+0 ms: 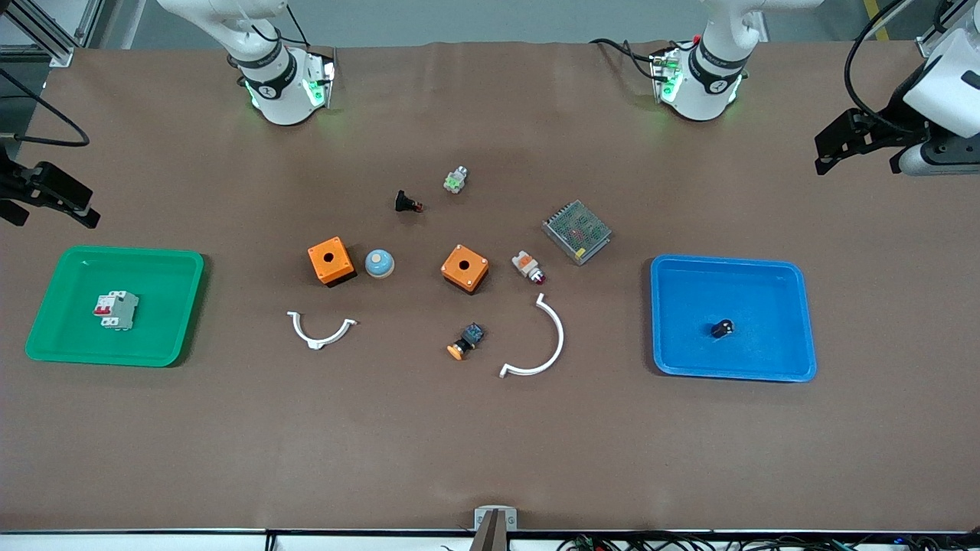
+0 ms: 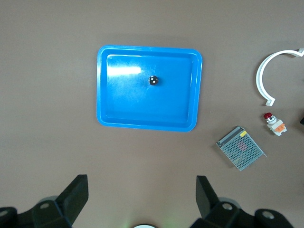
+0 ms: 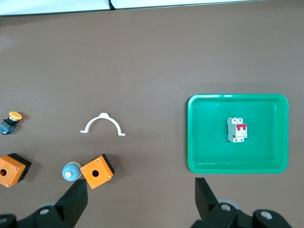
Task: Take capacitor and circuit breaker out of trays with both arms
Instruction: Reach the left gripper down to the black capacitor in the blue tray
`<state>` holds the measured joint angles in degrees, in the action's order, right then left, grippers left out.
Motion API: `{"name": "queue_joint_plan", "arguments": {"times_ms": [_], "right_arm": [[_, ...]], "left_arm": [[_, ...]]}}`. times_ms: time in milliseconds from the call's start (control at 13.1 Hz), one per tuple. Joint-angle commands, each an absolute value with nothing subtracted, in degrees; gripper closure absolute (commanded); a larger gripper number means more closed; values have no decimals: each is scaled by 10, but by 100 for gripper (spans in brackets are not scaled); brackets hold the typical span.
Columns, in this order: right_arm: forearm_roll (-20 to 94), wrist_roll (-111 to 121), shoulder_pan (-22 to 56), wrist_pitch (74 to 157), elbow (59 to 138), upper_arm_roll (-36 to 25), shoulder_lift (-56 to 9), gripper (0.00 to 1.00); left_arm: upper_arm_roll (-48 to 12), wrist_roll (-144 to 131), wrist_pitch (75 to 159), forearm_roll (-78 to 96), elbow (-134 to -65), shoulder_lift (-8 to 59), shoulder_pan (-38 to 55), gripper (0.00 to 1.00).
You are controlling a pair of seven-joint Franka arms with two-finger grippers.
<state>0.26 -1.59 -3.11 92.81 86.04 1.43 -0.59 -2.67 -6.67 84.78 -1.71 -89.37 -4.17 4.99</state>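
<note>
Capacitor (image 1: 721, 328): lying inside the blue tray (image 1: 796, 360), near its middle, toward the left arm's end of the table; nothing is touching it.
Circuit breaker (image 1: 116, 310): lying flat in the green tray (image 1: 46, 344), red levers facing up, toward the right arm's end of the table; nothing is touching it.
Trays: each is holding only its one part, with bare floor all round it.
Left gripper (image 2: 142, 199): hanging high over the table edge by the blue tray, fingers spread wide and holding nothing.
Right gripper (image 3: 142, 199): hanging high by the green tray, fingers spread wide and holding nothing.
Progress: neither part is being lifted yet; both reaches look to be waiting to begin.
Risk, capacitor: being small and round, it is likely to roll or squirt away if the fingers are closing off-centre or across its curved side.
Risk, circuit breaker: lying flat, it is offering little height; fingers coming down too shallow may be slipping off, and too deep may be pressing the tray.
Risk, trays: both are light and may be sliding or tipping if a finger is catching a rim.
Risk, clutter: orange box (image 1: 331, 261) and white clip (image 1: 321, 330) are sitting well apart from the trays, so they are posing little trouble.
</note>
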Motion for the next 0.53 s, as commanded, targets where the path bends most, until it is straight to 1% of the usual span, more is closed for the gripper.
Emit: {"name": "queue_joint_plan", "arguments": {"times_ms": [0, 229, 458], "right_arm": [[-1, -16, -28, 927, 846, 14, -14, 0], [0, -16, -28, 928, 846, 14, -14, 0], [0, -16, -29, 928, 846, 14, -14, 0]], "left_arm": [[-27, -67, 838, -30, -882, -39, 50, 0], [-22, -63, 839, -29, -882, -32, 43, 0], [-14, -62, 852, -29, -875, 36, 39, 0]]}}
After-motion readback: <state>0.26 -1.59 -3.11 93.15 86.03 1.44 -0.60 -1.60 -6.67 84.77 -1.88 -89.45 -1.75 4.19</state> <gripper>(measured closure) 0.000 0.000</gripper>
